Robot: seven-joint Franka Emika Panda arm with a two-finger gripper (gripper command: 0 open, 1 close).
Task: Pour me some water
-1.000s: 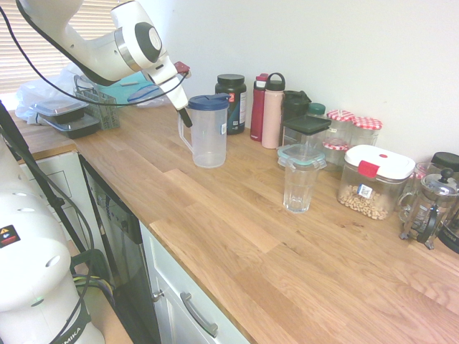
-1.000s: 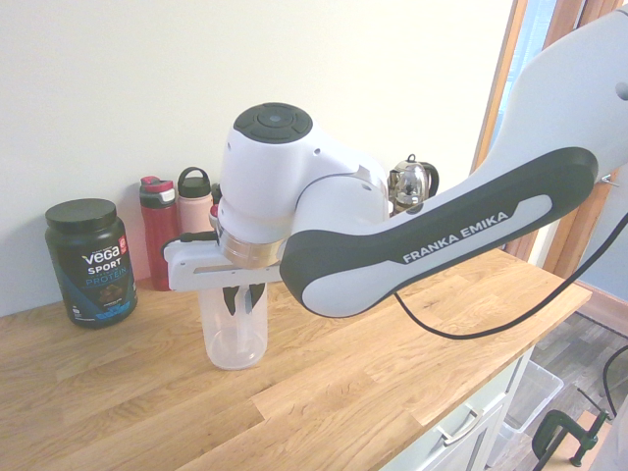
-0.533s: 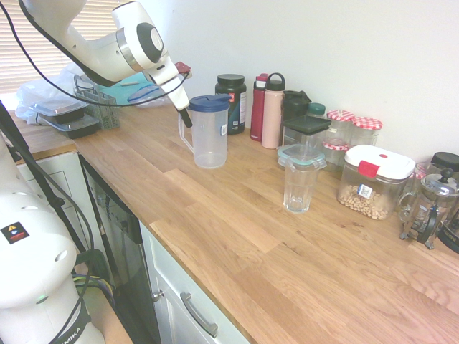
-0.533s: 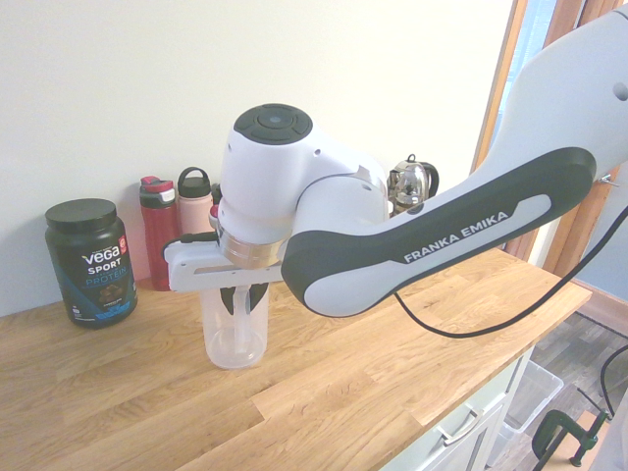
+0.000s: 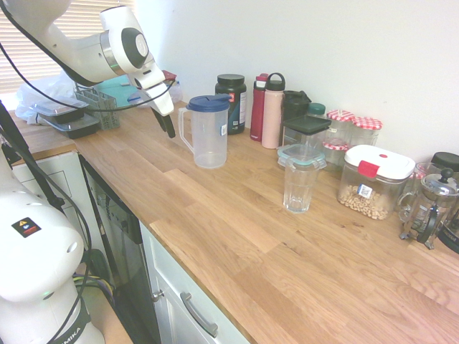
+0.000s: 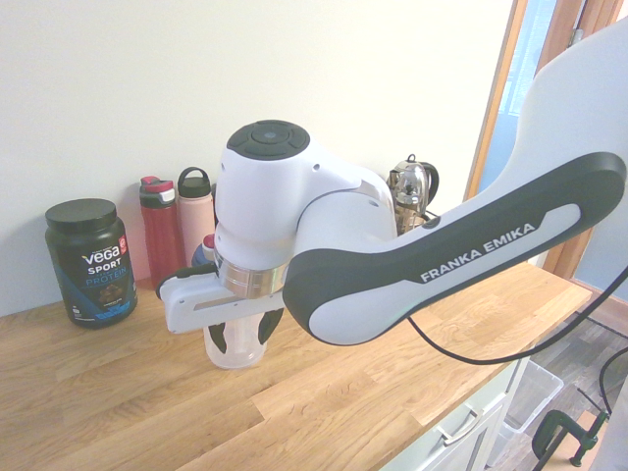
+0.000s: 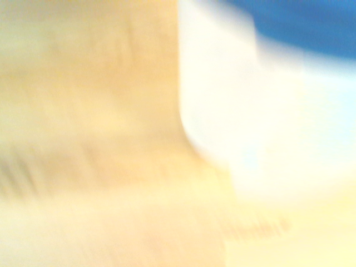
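1. While the jug stands upright on the worktop toward its back edge, the gripper hangs just beside the jug's handle, on the side away from the bottles, pointing steeply down.
2. Its dark fingers hold nothing; from either exterior view I cannot tell how far apart they stand.
3. From the second exterior view the arm hides most of the jug; only its clear base shows under the wrist.
4. Closed with a blue lid, the jug is clear plastic.
5. An empty glass stands well apart from the jug, further along the worktop, in front of a lidded container.
6. Behind the jug, against the wall, stand a black tub, a red bottle and a pink bottle.
7. Blurred, the wrist view shows only wood, a pale wall of the jug and its blue lid.
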